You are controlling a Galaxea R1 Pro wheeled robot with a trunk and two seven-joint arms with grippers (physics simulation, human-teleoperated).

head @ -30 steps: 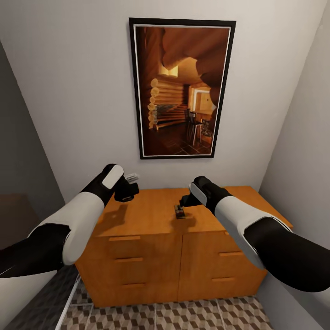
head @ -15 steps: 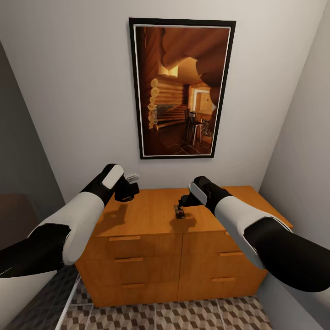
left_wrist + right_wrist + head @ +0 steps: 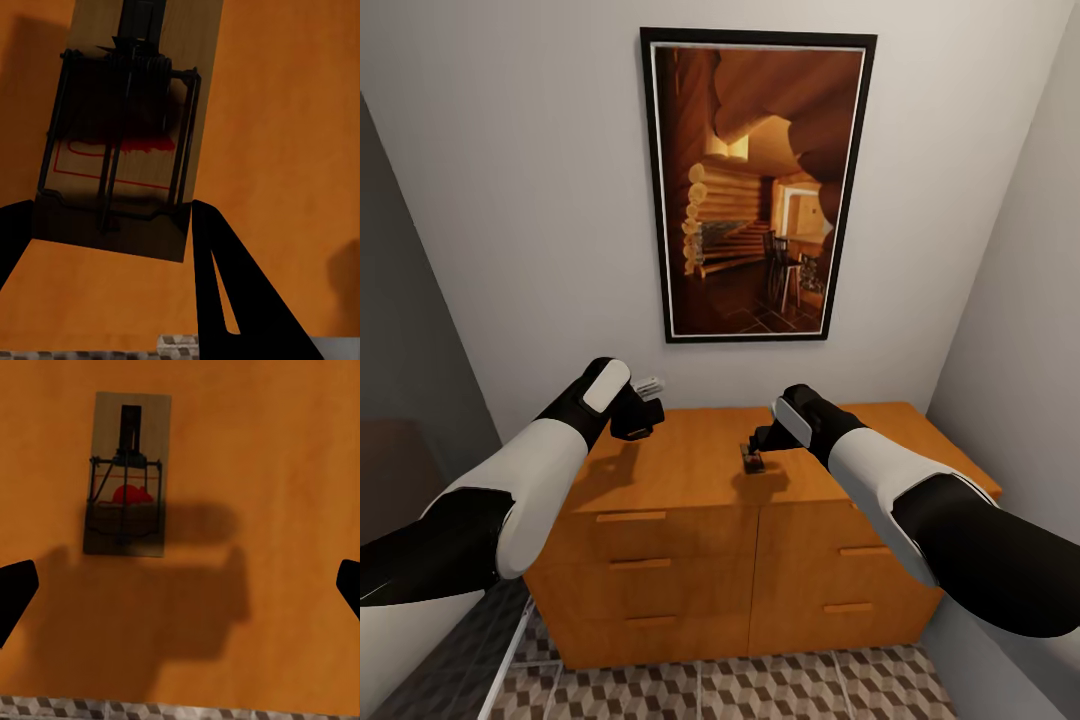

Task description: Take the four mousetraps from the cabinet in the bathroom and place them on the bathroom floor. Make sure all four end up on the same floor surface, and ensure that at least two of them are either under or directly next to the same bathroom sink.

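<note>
The upper body is shifting slightly; the head camera and both arms are moving with it. The left gripper (image 3: 112, 225) is pinching one mousetrap (image 3: 127, 127) above the cabinet (image 3: 690, 470). The right gripper (image 3: 180, 585), fingers spread, is hovering over another mousetrap (image 3: 126, 476) lying ahead, its long axis pointing away from the fingers.

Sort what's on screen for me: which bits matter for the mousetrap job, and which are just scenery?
Job:
mousetrap between the left gripper's fingers
mousetrap on the cabinet top
cabinet
bathroom floor
left gripper
right gripper

Scenery:
framed log-cabin picture
grey wall
</note>
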